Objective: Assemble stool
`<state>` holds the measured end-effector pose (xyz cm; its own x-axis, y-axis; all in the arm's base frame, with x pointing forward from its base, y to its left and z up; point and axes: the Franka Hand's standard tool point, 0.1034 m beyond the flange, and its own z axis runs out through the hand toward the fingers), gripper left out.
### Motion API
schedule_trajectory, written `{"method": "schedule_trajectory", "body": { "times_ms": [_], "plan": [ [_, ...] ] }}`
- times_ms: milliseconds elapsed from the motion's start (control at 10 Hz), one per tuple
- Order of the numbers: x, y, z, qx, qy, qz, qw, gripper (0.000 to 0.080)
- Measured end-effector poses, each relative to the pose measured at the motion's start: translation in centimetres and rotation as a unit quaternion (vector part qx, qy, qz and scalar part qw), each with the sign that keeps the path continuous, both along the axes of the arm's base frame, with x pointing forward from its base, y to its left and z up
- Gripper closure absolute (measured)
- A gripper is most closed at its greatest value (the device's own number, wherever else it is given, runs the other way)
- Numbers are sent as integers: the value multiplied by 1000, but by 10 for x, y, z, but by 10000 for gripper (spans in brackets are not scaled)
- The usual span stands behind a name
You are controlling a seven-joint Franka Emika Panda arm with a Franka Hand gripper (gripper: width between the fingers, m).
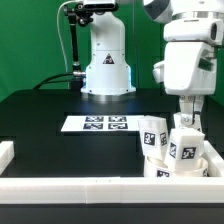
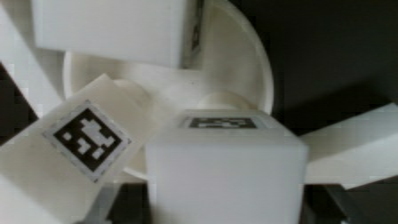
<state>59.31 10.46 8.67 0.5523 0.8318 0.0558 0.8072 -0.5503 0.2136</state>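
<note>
My gripper reaches down at the exterior view's right and is shut on an upright white stool leg. In the wrist view this leg fills the middle, with a tag on its top end and my dark fingers against both its sides. A second leg with a large tag leans beside it, and it shows in the exterior view too. A third leg lies beyond them. All stand over the round rimmed disc, which is mostly hidden in the exterior view.
The marker board lies flat on the black table toward the middle. Long white border rails run along the front and the exterior view's left. The arm's white base stands at the back.
</note>
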Motion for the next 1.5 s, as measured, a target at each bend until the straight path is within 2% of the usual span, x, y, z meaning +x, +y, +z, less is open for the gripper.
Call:
{"method": "schedule_trajectory", "body": {
  "times_ms": [300, 600, 700, 900, 1200, 1300, 1500],
  "plan": [
    [0, 0, 0, 19, -6, -88, 996, 450],
    [-2, -1, -1, 50, -10, -233, 971, 450],
    [-2, -1, -1, 59, -10, -277, 959, 450],
    [-2, 2, -1, 88, -12, -389, 917, 450],
    [-3, 6, -3, 116, -14, -491, 863, 454],
    [-3, 6, -3, 118, -14, -500, 858, 454],
    [-3, 7, -4, 130, -15, -551, 824, 454]
  ]
}}
